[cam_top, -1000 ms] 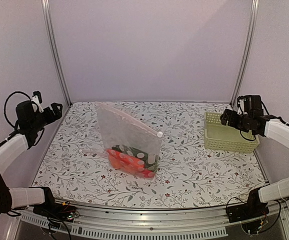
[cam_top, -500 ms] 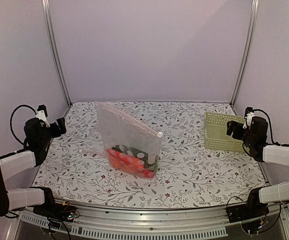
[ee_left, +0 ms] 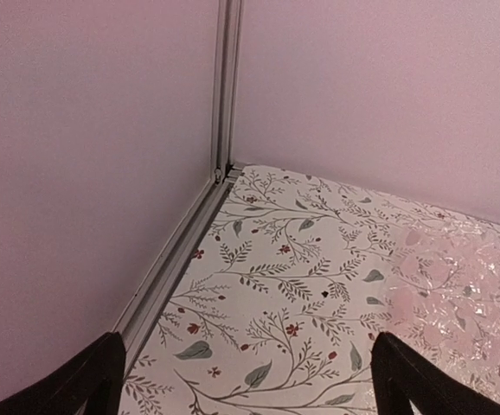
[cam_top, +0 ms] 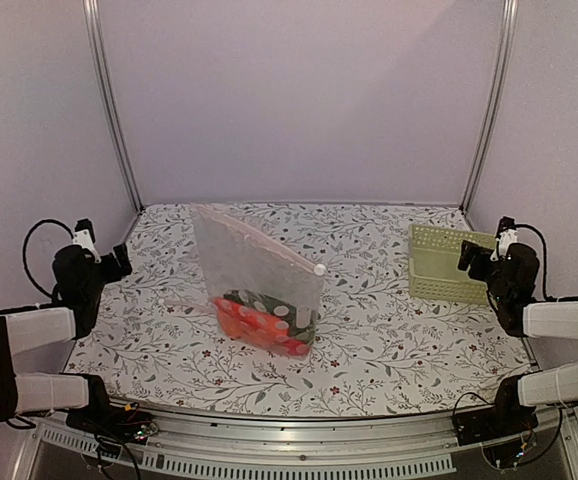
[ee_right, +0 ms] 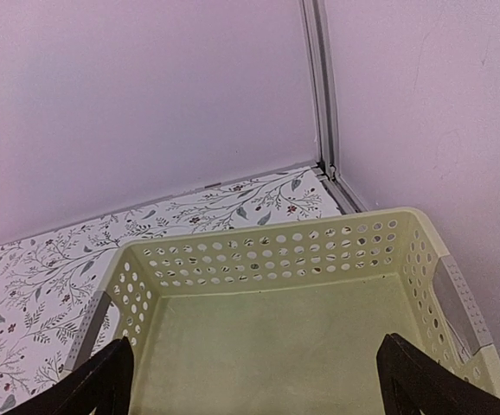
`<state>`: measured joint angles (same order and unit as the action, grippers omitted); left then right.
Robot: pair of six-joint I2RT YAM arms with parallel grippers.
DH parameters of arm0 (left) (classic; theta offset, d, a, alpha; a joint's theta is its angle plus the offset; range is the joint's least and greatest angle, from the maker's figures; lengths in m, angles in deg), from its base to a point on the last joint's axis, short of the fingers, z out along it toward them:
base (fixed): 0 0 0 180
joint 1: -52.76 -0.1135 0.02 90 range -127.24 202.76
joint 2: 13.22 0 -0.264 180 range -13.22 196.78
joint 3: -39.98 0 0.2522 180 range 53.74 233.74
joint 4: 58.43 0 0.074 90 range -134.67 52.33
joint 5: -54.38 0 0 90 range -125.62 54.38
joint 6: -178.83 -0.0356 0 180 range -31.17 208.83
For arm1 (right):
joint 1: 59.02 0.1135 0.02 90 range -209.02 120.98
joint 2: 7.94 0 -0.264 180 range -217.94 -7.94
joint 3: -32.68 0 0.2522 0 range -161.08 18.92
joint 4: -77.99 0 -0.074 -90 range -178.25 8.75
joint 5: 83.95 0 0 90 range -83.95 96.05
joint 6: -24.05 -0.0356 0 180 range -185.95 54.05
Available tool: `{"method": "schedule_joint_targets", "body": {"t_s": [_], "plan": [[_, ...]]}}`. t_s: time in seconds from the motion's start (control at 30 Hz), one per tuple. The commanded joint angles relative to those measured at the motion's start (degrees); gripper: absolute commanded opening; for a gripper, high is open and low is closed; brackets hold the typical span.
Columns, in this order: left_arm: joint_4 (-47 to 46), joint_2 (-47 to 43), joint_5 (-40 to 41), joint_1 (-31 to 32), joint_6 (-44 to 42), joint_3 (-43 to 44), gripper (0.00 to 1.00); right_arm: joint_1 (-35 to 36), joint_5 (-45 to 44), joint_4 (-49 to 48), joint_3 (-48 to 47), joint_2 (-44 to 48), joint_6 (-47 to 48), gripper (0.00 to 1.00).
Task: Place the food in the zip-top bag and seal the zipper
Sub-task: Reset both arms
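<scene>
zip-top bag (cam_top: 255,280) lies flat mid desk (cam_top: 389,330), w/ the food (cam_top: 264,322) (orange-red pieces plus sth dark green) bunched in its bottom corner. zipper (cam_top: 267,241) runs along the top edge, white slider (cam_top: 320,269) at its right end; can't tell if fully sealed. left claw (cam_top: 117,262) is by the left desk edge, fingers wide apart, holding nothing, well apart from the bag. right claw (cam_top: 469,260) is also spread wide and empty, over the pale lattice basket (ee_right: 276,259) at the right.
</scene>
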<state>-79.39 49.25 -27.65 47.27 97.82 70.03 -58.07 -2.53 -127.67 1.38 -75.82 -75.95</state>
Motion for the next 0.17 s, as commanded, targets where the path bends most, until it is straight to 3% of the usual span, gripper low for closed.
{"method": "schedule_joint_targets", "body": {"t_s": [0.0, 0.13], "plan": [[-2.2, 0.3, 1.2, 0.5, -0.4, -0.6, 1.0, -0.2, -1.4, -2.0, 0.6, -0.1, 0.9, 0.99], [-2.2, -0.4, 1.3, 0.5, 0.0, -0.8, 1.0, -0.2, -1.5, -2.1, 0.5, -0.1, 0.7, 0.99]]}}
